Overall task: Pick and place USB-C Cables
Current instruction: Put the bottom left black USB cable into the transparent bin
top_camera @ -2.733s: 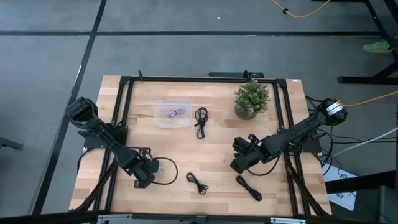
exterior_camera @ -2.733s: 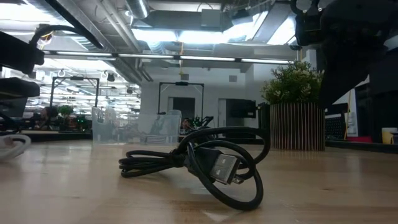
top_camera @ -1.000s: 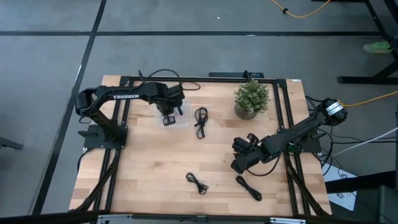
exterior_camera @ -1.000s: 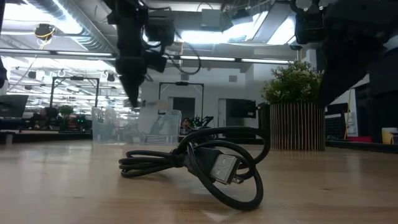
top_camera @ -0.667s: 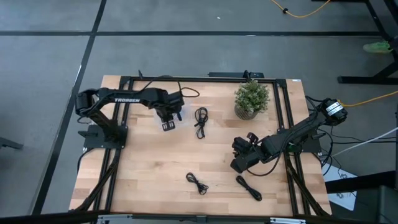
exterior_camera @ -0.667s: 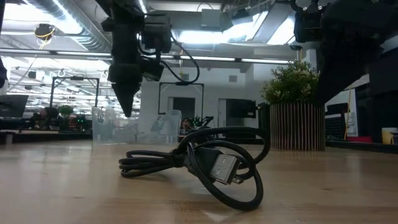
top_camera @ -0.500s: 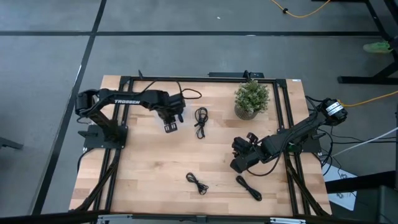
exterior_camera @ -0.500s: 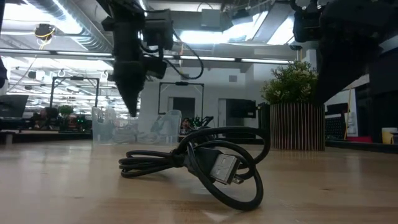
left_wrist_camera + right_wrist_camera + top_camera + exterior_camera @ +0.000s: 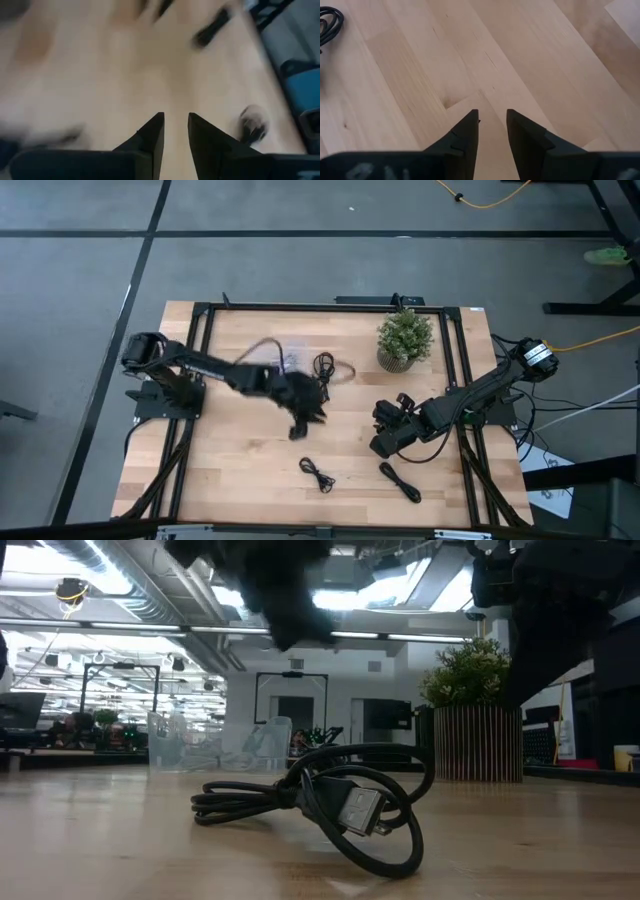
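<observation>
Nearest on the wooden worktop (image 9: 240,450) lie two black USB-C cables. One small coil (image 9: 317,474) is at the near middle, and it is probably the one that fills the low view as a black loop with its plug turned to the camera. The other black cable (image 9: 400,481) lies to the right of it, stretched more like a short bundle.

A little farther, at the right, the right tool (image 9: 378,446) hangs low over bare wood. Its fingers (image 9: 468,131) are slightly spread, with a narrow gap and nothing between them.

Near the middle of the worktop is the left tool (image 9: 300,427), blurred in the high view. Its fingers (image 9: 152,135) are also a little apart and hold nothing; below them is only bare wood.

Farther, just behind the left arm, a third black cable (image 9: 322,366) lies at the far middle. To the left of it stands a clear container (image 9: 185,740); in the high view the blurred arm covers only its near edge, and the pale cables show inside. A potted plant (image 9: 404,338) stands at the far right.
</observation>
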{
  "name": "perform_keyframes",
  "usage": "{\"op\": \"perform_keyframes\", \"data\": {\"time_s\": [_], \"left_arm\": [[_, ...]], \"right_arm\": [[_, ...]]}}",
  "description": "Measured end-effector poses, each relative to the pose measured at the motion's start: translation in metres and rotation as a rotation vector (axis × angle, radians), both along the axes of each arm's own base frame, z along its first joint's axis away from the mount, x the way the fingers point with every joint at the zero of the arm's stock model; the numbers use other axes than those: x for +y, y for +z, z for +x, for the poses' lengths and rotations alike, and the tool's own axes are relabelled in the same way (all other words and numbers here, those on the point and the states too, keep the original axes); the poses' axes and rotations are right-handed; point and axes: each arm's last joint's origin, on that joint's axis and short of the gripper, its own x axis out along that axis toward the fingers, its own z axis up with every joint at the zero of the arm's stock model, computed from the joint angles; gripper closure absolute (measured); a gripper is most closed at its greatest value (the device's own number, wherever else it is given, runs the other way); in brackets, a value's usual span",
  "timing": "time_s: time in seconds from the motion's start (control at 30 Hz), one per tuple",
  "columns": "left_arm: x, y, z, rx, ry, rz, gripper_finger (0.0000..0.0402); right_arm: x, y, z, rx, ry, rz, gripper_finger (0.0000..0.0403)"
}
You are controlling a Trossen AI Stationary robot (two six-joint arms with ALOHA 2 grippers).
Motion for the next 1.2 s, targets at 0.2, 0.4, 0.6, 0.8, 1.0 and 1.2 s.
{"op": "perform_keyframes", "data": {"time_s": [0.2,0.4,0.6,0.8,1.0,1.2], "left_arm": [[-0.065,-0.029,0.019,-0.154,-0.150,0.062,0.0323],[-0.102,-0.083,0.020,-0.045,-0.268,0.108,0.0323],[-0.130,-0.110,0.011,0.014,-0.322,0.129,0.0323],[-0.138,-0.117,0.004,0.064,-0.317,0.178,0.0323],[-0.136,-0.119,0.000,0.120,-0.318,0.190,0.0323],[-0.121,-0.101,0.004,0.091,-0.290,0.195,0.0323]], "right_arm": [[0.000,0.000,0.000,-0.001,0.001,0.002,0.0297],[0.001,-0.001,-0.001,0.024,0.021,0.039,0.0297],[0.002,-0.001,-0.001,0.042,0.034,0.069,0.0297],[0.002,-0.001,-0.001,0.042,0.033,0.071,0.0297],[0.002,-0.001,-0.001,0.042,0.033,0.072,0.0297],[0.002,-0.001,-0.001,0.038,0.032,0.074,0.0297]]}}
